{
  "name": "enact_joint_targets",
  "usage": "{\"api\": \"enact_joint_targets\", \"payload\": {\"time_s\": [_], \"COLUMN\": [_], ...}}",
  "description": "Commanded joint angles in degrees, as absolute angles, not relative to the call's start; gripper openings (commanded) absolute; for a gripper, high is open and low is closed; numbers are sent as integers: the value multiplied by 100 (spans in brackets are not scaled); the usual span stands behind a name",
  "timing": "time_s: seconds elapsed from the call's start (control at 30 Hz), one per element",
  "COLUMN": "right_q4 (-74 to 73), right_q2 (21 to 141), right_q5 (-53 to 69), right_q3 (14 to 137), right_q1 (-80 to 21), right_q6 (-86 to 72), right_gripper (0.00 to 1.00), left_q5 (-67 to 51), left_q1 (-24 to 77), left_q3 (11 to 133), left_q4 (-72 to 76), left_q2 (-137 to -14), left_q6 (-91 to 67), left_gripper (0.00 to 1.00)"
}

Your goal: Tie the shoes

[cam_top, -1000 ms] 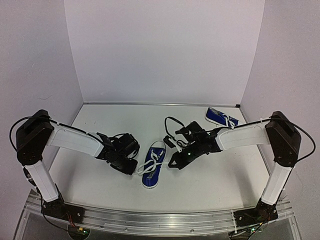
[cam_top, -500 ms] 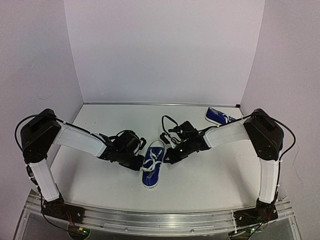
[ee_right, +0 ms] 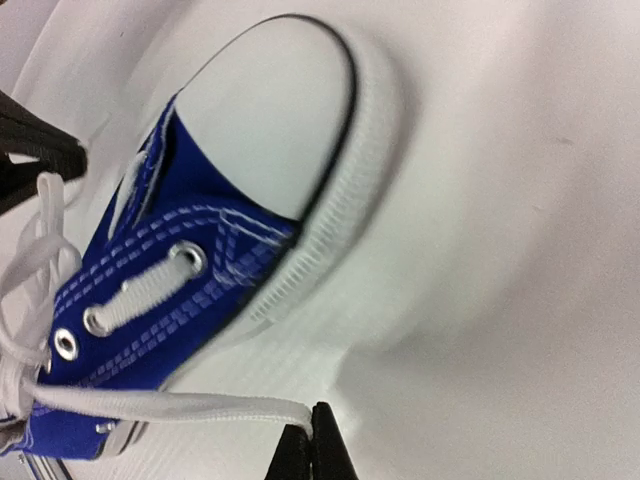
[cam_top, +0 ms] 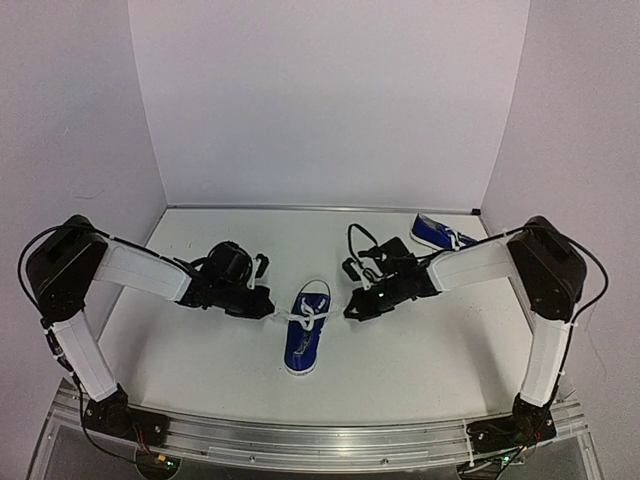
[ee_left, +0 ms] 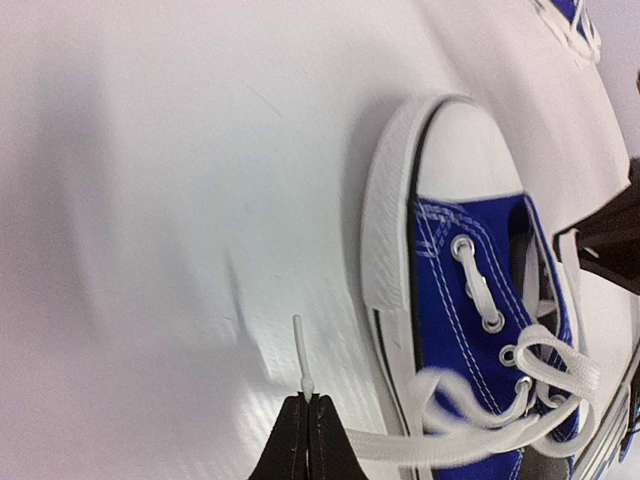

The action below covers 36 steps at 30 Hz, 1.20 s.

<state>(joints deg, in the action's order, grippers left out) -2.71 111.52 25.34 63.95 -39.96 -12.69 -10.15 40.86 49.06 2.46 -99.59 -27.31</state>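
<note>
A blue shoe (cam_top: 303,338) sits mid-surface (cam_top: 430,365), flanked closely by the left end effector (cam_top: 268,312) and right end effector (cam_top: 350,314), whose taut laces (cam_top: 308,316) bar both gaps. Open room lies beyond its heel; a second shoe (cam_top: 440,233) occupies the far-right corner.

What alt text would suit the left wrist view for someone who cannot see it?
The left gripper, shut at the bottom edge, pinches a white lace whose tip pokes up beyond it. The lace runs right to a blue sneaker with a white toe cap.
</note>
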Motion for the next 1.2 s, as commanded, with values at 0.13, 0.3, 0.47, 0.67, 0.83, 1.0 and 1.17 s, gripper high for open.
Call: {"api": "enact_joint_targets", "payload": {"time_s": [0.13, 0.3, 0.47, 0.67, 0.83, 1.0, 1.17], "right_q4": [-328, -505, -811, -1215, -1385, -1432, -1462], "right_q2": [8812, 7894, 7257, 6536, 5973, 5747, 5838], "right_q5": [1738, 1345, 861, 115, -129, -150, -294], "right_q3": [5275, 4775, 4335, 3834, 3378, 3016, 2799], "right_q1": [-3711, -3699, -3695, -3697, -3694, -3694, -3696], "right_q6": [-2012, -2572, -3096, -3918, -4617, -5051, -5304], "right_gripper": [0, 0, 0, 0, 0, 0, 0], "left_q5": [-39, 346, 953, 1067, 1303, 1669, 1625], "left_q1": [3677, 3564, 3335, 2972, 2728, 2518, 2256], "left_q3": [5208, 5208, 5163, 4905, 4752, 4635, 4383], "left_q4": [-785, -1097, -1612, -1792, -2049, -2490, -2567], "left_q2": [-8320, -7761, -7406, -7200, -7212, -7293, -7413], "left_q6": [-2621, -2697, -2797, -3055, -3490, -3890, -4153], "left_gripper": [0, 0, 0, 0, 0, 0, 0]}}
